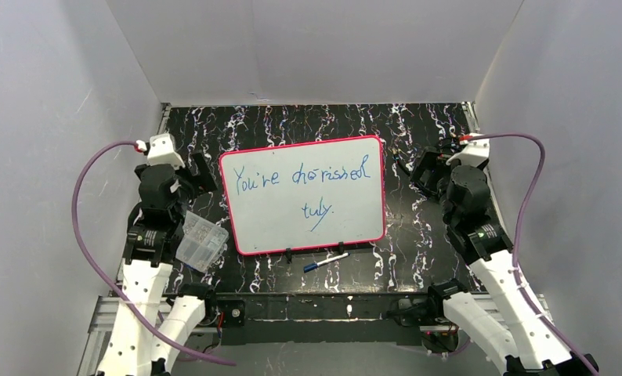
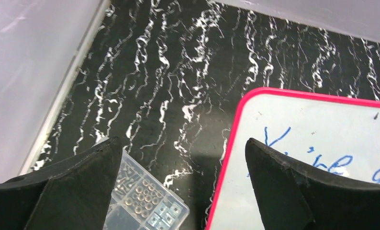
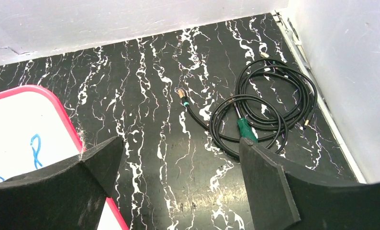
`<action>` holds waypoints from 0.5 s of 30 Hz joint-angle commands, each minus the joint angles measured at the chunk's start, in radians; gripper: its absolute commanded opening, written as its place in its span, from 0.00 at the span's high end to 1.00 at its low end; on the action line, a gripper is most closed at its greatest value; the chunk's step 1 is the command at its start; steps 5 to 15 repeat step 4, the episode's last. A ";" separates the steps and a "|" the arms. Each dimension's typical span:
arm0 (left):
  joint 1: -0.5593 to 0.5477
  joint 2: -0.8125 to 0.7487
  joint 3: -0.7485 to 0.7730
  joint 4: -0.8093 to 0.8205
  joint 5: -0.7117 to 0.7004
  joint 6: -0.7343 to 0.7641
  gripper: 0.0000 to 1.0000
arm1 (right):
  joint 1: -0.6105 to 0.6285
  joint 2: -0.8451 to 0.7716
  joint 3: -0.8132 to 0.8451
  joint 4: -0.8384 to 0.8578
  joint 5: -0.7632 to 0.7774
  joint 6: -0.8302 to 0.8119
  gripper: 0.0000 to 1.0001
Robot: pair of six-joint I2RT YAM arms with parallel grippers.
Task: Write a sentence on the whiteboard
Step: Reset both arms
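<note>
1. Top view: whiteboard point(image 1: 269, 223) lies flat at table centre, slightly skewed. The sentence point(image 1: 304, 176) is on it in blue cursive, 2 lines, ends w/ a full stop.
2. Top view: marker point(image 1: 326, 262) lies on the table point(image 1: 417, 258) just off the board's 6 o'clock edge, apart from both arms. Clear parts box point(image 1: 200, 241) sits at the board's 8 o'clock, by the left arm point(image 1: 155, 204). Right arm point(image 1: 472, 211) stands at the board's 3 o'clock. Neither is over the writing.
3. L wrist view: L gripper point(image 2: 183, 143) has its fingers spread wide w/ nothing between, only table, parts box and board edge beyond. Board's corner shows at 4 o'clock of the frame w/ the first letters. The box is at 7 o'clock.
4. R wrist view: R gripper point(image 3: 181, 141) is also wide and empty. Board edge at 8 o'clock, coiled black cable point(image 3: 269, 110) at 2 o'clock, well apart from the fingers.
5. Judgement: the writing step looks done. Text reads complete, pen is down. Step in hand = finishing/parking.
6. Next move, est.: keep both arms off the board so fresh ink isn't smeared. If more text is wanted, the R side must regrasp the flat-lying marker from 6 o'clock. Can't tell if it's capped.
</note>
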 commanded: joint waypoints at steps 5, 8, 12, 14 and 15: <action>0.004 -0.040 -0.013 0.047 -0.108 0.022 0.02 | -0.004 0.003 -0.014 0.047 0.012 -0.017 0.01; 0.004 -0.040 -0.013 0.047 -0.108 0.022 0.02 | -0.004 0.003 -0.014 0.047 0.012 -0.017 0.01; 0.004 -0.040 -0.013 0.047 -0.108 0.022 0.02 | -0.004 0.003 -0.014 0.047 0.012 -0.017 0.01; 0.004 -0.040 -0.013 0.047 -0.108 0.022 0.02 | -0.004 0.003 -0.014 0.047 0.012 -0.017 0.01; 0.004 -0.040 -0.013 0.047 -0.108 0.022 0.02 | -0.004 0.003 -0.014 0.047 0.012 -0.017 0.01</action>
